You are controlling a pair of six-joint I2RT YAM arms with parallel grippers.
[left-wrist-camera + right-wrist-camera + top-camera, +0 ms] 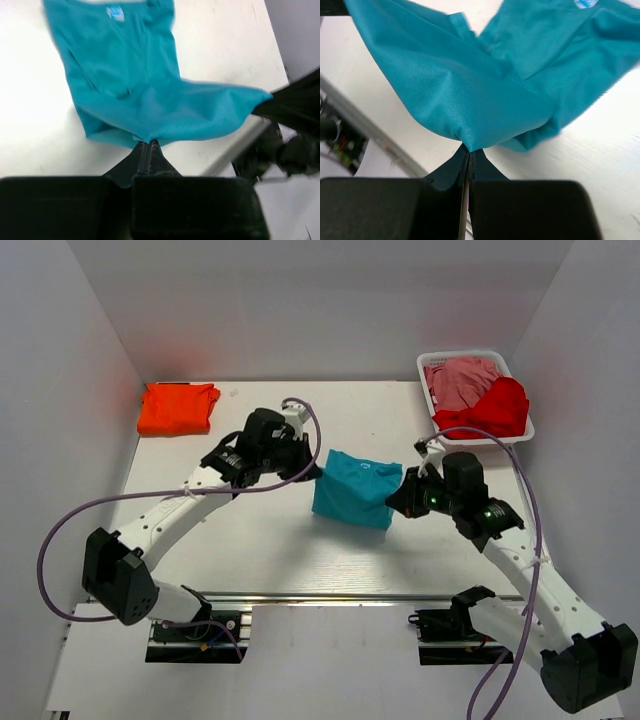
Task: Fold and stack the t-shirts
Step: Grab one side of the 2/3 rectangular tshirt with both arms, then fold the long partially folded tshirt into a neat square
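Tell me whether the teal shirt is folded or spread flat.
Partly folded: the teal shirt is doubled over, left claw and right claw each pinching a raised corner.

Lab booth (white walls (300,300), bench-bolted robot arms (190,505)).

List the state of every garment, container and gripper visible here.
teal t-shirt: partly folded, pinched at opposite sides
left gripper: shut on teal t-shirt
right gripper: shut on teal t-shirt
orange t-shirt: folded, lying at far left corner
red t-shirt: crumpled, in basket
pink t-shirt: crumpled, in basket
white basket: upright, holding two shirts
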